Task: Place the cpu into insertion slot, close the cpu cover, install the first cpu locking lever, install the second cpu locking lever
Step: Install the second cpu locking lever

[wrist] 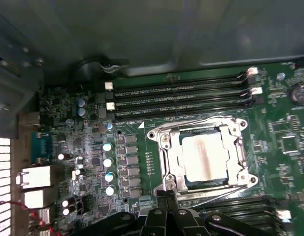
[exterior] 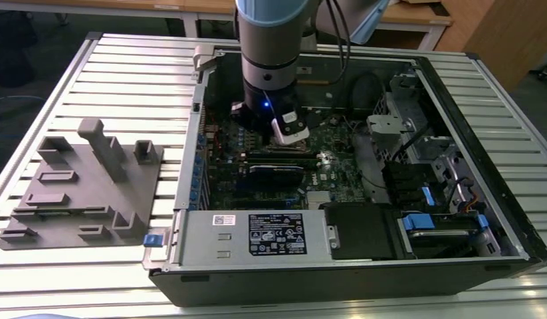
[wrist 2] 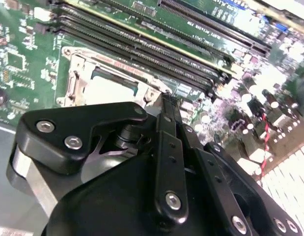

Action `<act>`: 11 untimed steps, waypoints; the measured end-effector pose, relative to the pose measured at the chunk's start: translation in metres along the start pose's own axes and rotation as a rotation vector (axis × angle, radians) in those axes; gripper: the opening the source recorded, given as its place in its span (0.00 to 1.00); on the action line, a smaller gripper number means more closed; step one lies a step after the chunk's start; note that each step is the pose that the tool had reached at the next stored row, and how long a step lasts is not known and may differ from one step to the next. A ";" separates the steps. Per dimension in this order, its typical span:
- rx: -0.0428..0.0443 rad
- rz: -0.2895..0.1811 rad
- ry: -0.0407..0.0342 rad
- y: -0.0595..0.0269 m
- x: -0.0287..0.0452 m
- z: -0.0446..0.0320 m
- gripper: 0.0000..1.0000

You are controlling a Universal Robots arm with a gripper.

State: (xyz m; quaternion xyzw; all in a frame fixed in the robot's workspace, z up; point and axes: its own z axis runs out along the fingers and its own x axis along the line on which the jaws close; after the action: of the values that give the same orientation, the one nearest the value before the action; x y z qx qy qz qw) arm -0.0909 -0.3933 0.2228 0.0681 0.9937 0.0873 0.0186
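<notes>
The cpu (wrist: 203, 156) lies flat in the insertion slot (wrist: 175, 183) on the green motherboard, its pale silver top showing through the window of the cpu cover (wrist: 166, 158). The cover lies down over the chip. Thin wire levers run along two sides of the socket (wrist: 201, 125). My gripper (wrist: 166, 195) is shut, its narrow tips pressed together at the socket's edge beside the cover. In the second wrist view the black fingers (wrist 2: 167, 118) point at the corner of the cover (wrist 2: 75, 73) around the cpu (wrist 2: 110, 91). In the exterior view the gripper (exterior: 286, 136) reaches into the open case.
Long black memory slots (wrist: 181, 96) run beside the socket. Capacitors (wrist: 108, 162) and rear ports (wrist: 36, 177) stand nearby. The case wall (exterior: 195, 133) and drive cage (exterior: 406, 133) flank the board. A grey fixture (exterior: 87, 186) lies on the slatted table at the exterior view's left.
</notes>
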 end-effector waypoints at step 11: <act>0.0002 0.000 0.0001 0.0059 -0.0013 -0.0330 0.11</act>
State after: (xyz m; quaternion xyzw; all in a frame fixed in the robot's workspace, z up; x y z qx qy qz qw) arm -0.0904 -0.3934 0.2563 0.0681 0.9937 0.0872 0.0186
